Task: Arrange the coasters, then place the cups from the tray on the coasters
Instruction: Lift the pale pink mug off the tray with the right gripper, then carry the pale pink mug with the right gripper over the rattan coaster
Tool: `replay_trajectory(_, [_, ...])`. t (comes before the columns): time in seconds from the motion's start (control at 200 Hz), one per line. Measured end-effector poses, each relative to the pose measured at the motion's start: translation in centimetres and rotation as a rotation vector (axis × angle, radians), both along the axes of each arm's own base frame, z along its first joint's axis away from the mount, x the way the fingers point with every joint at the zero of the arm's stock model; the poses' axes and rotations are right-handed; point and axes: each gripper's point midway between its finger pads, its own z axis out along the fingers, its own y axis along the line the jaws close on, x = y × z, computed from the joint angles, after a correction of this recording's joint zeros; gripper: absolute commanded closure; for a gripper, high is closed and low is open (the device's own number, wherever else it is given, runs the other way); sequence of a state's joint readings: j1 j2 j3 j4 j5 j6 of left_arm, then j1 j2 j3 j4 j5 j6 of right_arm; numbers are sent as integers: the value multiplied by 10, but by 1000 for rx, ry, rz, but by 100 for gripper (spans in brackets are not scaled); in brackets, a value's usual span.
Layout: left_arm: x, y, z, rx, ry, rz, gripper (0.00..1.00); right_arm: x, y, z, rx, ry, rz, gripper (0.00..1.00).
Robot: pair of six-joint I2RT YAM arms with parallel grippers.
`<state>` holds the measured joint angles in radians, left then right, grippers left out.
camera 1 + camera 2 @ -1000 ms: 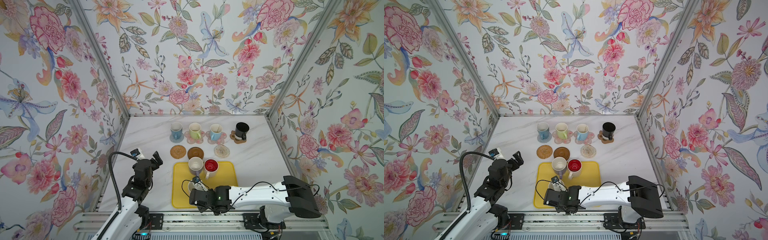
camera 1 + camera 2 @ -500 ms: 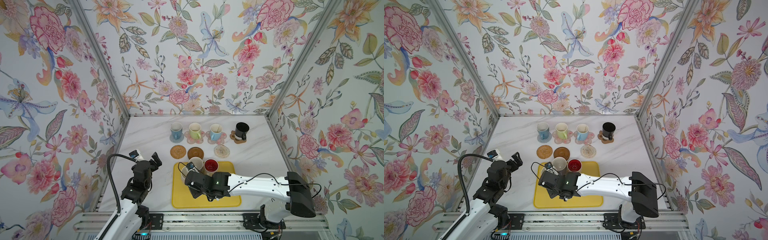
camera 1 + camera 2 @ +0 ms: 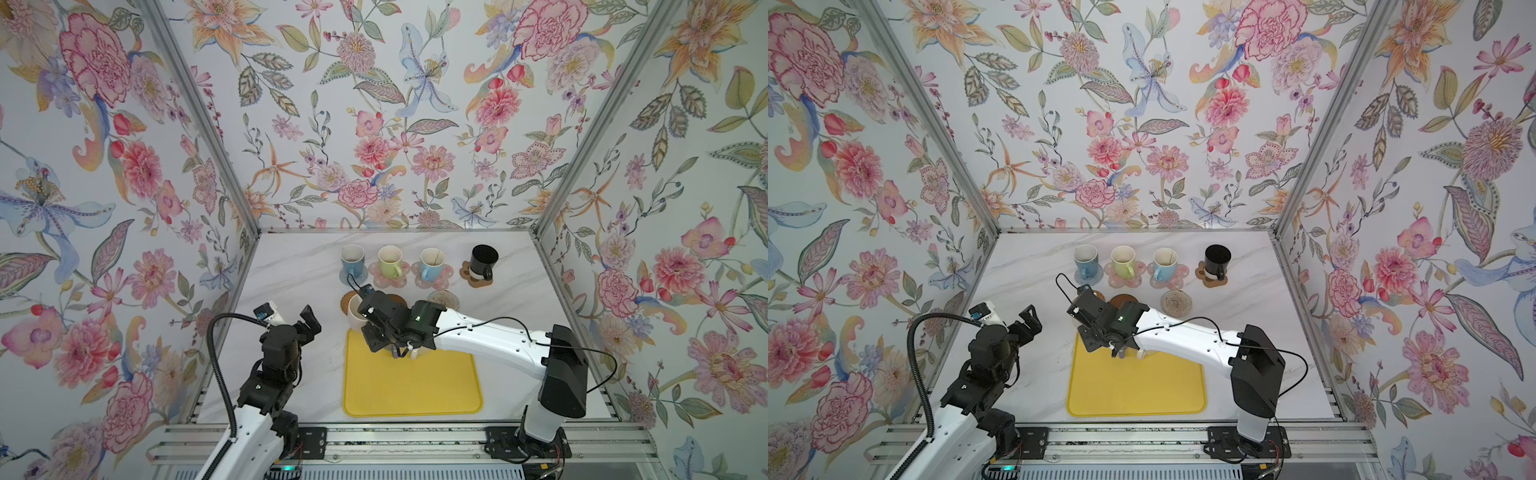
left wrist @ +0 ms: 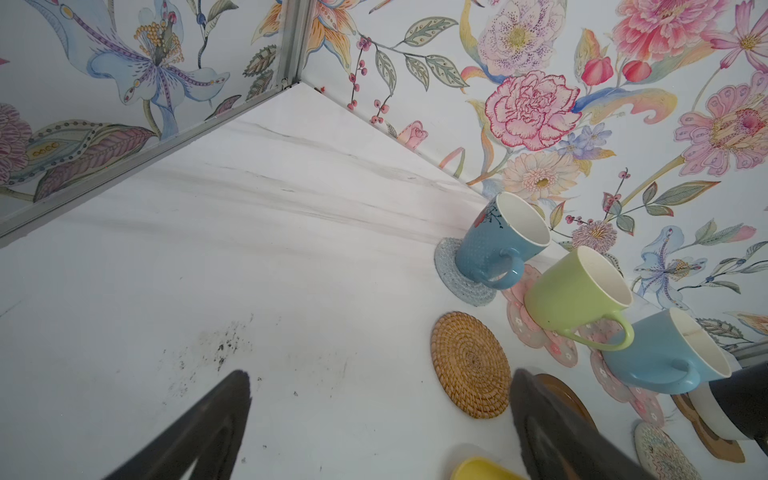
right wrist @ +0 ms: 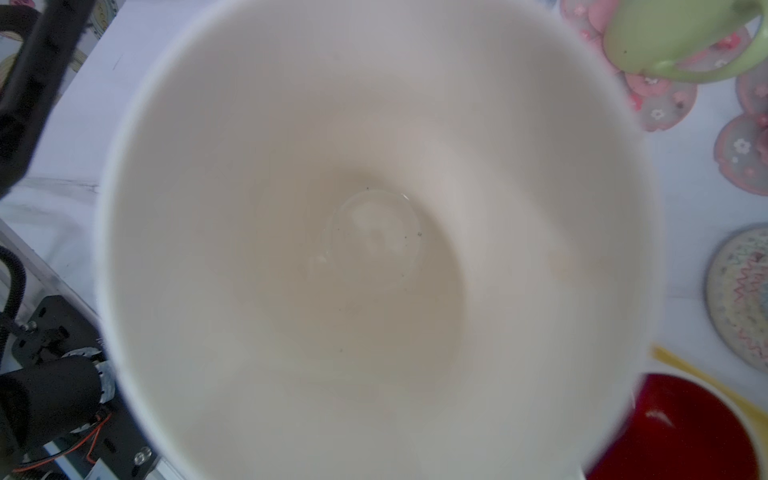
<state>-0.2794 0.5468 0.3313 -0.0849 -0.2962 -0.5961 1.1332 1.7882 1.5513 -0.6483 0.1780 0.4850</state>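
Yellow tray (image 3: 415, 386) lies lower centre in both top views. At its upper-left corner the closed right pincer (image 3: 362, 319) holds a pale cup (image 3: 353, 312).

Left wrist view: the left pincer (image 4: 374, 419) gapes wide and empty, and the rattan coaster (image 4: 469, 365) lies bare at centre right.

Right wrist view: the cup's cream inside fills the frame.

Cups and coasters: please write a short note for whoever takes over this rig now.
Left hand: open, empty, over bare table left of the tray.
Right hand: shut on the pale cup, held in the air near the rattan coaster, not set down.
Done: blue cup, green cup, second blue cup, black cup stand on the back-row coasters.
Left: place the pale cup; free are the rattan coaster, wooden disc, rope coaster. The red-inside cup waits on the tray; the arm hides anything more there.
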Motion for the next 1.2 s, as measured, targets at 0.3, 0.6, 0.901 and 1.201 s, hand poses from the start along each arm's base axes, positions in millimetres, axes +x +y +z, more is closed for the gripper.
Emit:
replay_trajectory(0.3, [-2, 2, 1, 2, -6, 3, 1, 39, 23, -2, -28, -6, -27, 99])
replay_trajectory(0.6, [-3, 2, 1, 15, -4, -5, 1, 56, 37, -26, -89, 15, -29, 99])
replay_trajectory(0.901, [-7, 0, 0, 7, -14, -24, 1, 88, 36, -41, -124, 19, -57, 99])
replay_trajectory(1.201, [-9, -1, 0, 5, -13, -29, 1, 107, 32, -56, -150, 28, -78, 100])
